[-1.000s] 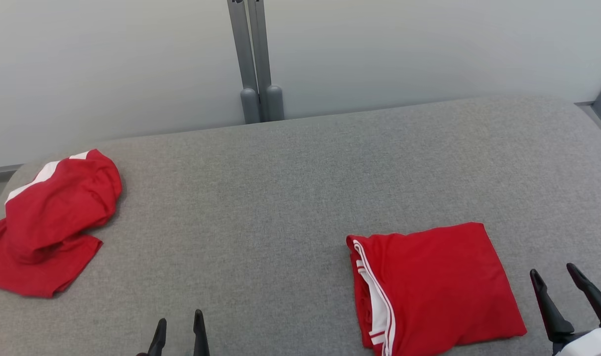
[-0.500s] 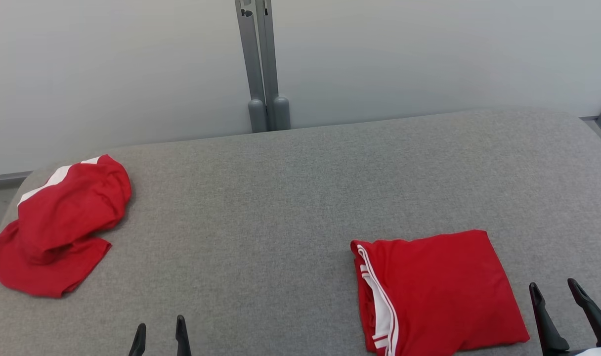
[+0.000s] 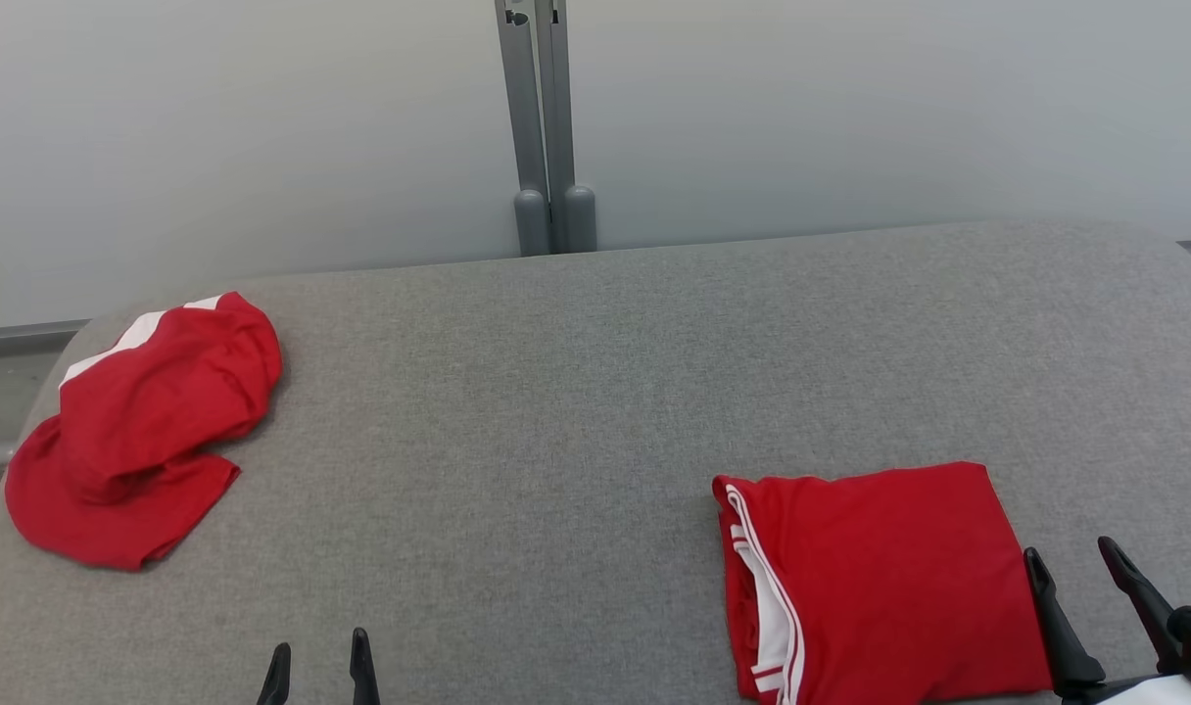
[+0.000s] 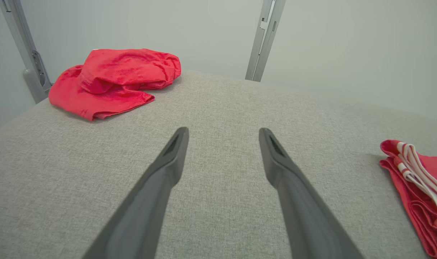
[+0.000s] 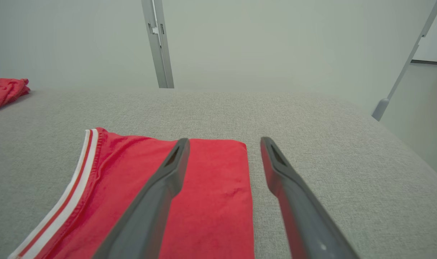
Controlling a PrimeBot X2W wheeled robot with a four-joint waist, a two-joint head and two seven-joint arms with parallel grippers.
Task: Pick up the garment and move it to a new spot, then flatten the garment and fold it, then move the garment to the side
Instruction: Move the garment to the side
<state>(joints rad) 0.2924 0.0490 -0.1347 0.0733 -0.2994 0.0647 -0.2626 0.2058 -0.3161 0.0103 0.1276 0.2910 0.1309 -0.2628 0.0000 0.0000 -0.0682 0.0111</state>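
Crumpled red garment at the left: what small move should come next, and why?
Probably reach the open left gripper toward the crumpled red fabric garment: it lies untouched on the grey cloth table, while the folded red garment looks finished.

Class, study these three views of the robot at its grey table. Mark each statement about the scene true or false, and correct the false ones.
1. A folded garment and a crumpled garment, both red, lie on the grey table. True.
2. The left gripper and the right gripper are both open and empty. True.
3. The folded garment lies on the robot's left. False: it lies on the right, beside the right gripper.
4. The left gripper touches the crumpled garment. False: bare table lies between them.
5. The folded garment shows white stripes along one edge. True.
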